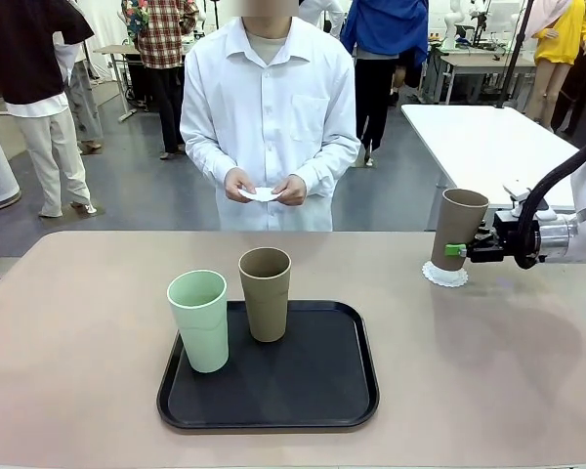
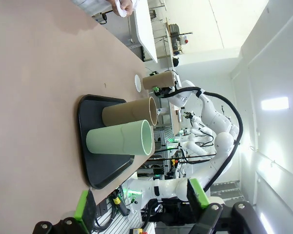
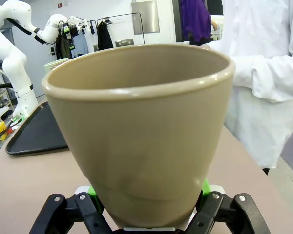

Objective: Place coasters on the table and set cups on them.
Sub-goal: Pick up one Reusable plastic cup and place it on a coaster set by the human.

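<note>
Near the front edge of the table (image 1: 78,322), the black tray (image 1: 322,381) is carrying 2 cups: the mint cup (image 1: 199,320) at its 9 o'clock side and the second tan cup (image 1: 266,293) at its 12 o'clock edge, both upright and just apart.

At 2 o'clock from the tray, the right gripper (image 1: 459,250) is reaching in from 3 o'clock and clamping the held tan cup (image 1: 459,227) low on its wall. The front view is showing this cup leaning slightly over the table coaster (image 1: 444,276); whether its base is touching the lace cannot be told. The right wrist view is hiding that coaster behind the cup, but it is showing both green pads (image 3: 94,191) pressing on the cup's 2 sides.

The left wrist view is showing the left gripper (image 2: 139,195) with its fingers spread apart and nothing between them, looking along the table at the tray.

At 12 o'clock, across the table, a person is pinching the hand coaster (image 1: 262,194) between both hands (image 1: 291,190). A white table (image 1: 488,137) is standing farther off at 1 o'clock.
</note>
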You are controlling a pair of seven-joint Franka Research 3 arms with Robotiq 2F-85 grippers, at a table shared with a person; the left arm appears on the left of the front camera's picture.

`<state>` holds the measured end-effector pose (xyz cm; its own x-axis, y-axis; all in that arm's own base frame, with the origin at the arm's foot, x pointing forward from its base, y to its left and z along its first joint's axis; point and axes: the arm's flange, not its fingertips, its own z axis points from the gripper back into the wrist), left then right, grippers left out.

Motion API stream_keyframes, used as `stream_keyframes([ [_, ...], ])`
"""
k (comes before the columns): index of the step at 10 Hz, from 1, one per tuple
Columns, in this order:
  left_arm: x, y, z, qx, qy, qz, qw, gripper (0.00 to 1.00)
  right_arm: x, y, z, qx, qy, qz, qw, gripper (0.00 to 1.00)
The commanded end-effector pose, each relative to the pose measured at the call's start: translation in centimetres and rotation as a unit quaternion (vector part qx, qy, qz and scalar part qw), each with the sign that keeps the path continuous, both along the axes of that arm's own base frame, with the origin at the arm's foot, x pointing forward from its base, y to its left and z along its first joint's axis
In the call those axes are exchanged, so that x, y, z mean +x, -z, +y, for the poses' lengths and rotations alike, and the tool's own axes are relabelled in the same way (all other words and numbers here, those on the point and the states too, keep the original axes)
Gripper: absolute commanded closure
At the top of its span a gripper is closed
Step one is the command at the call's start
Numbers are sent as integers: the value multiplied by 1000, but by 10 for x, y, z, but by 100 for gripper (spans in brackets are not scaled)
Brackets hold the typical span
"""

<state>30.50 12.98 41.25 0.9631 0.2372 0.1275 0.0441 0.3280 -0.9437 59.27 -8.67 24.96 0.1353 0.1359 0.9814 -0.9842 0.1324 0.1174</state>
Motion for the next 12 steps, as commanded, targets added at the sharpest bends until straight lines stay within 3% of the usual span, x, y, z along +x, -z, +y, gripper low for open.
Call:
stream_keyframes([
  [1, -1, 0, 1, -3, 1, -5, 1000, 0, 11, 4, -1, 12, 4, -6, 1000, 19],
  [12, -1, 0, 1, -3, 1, -5, 1000, 0, 17, 22, -3, -9, 1, -6, 1000, 19],
])
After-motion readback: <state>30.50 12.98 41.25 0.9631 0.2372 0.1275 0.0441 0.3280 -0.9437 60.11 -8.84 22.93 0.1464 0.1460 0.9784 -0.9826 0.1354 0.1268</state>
